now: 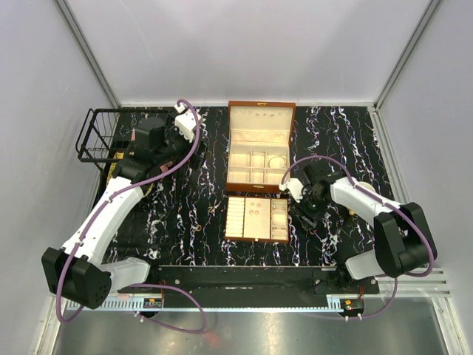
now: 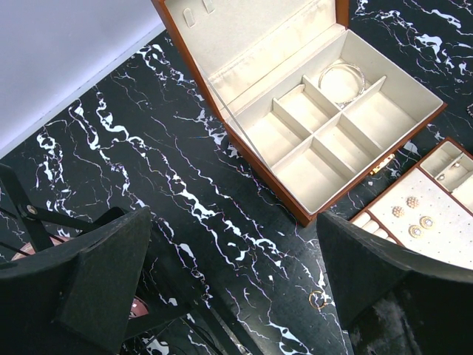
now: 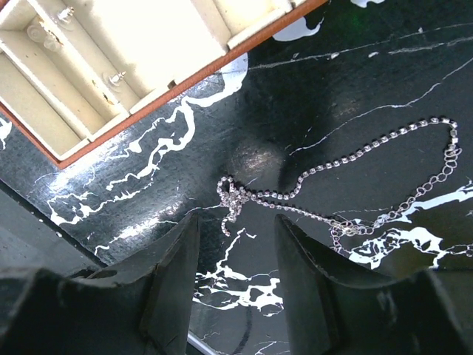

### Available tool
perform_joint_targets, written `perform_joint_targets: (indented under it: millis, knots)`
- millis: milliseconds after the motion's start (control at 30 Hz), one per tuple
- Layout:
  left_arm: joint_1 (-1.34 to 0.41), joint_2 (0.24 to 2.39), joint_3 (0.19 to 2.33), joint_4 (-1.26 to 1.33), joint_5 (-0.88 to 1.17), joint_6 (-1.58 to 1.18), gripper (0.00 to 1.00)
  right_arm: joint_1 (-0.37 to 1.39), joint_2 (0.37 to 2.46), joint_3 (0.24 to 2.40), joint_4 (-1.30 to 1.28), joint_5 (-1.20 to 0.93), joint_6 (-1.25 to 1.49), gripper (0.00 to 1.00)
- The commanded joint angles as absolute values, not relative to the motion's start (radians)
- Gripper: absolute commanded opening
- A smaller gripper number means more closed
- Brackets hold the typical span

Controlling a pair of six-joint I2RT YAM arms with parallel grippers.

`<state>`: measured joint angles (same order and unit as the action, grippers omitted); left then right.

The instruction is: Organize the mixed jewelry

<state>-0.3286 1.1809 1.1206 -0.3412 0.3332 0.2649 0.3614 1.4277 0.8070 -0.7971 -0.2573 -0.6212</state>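
Right gripper, spread, flanks the chain's knotted end on open marble, clear of the tray rim upper left.

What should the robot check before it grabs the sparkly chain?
1. Right gripper open: ok, fingers apart.
2. Sparkly chain lined up: ok, its bunched end lies just ahead of the gap.
3. Chain untangled: not ok, one end looks knotted.
4. Fingers low enough to pinch: cannot tell.
5. Room in the brown box: ok, several compartments are bare, and only the bangle sits in one.
6. Left gripper out of the way: ok, open, on the box's other side.
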Motion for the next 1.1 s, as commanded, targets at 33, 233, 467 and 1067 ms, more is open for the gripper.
perform_joint_targets:
  millis: [33, 233, 467, 1067]
  knots:
    - [-0.334, 1.184, 1.121, -0.275, 0.318, 0.276, 0.99, 0.38, 1.44, 0.792, -0.758, -0.279, -0.63, 0.5]
    - [-0.334, 1.181, 1.117, -0.275, 0.314, 0.278, 0.99, 0.399, 1.46, 0.779, -0.732, -0.284, -0.618, 0.5]
    - [-0.334, 1.177, 1.115, -0.276, 0.311, 0.281, 0.99, 0.413, 1.474, 0.769, -0.709, -0.272, -0.607, 0.46]
    - [-0.336, 1.16, 1.106, -0.275, 0.311, 0.285, 0.99, 0.443, 1.445, 0.742, -0.689, -0.156, -0.603, 0.35]
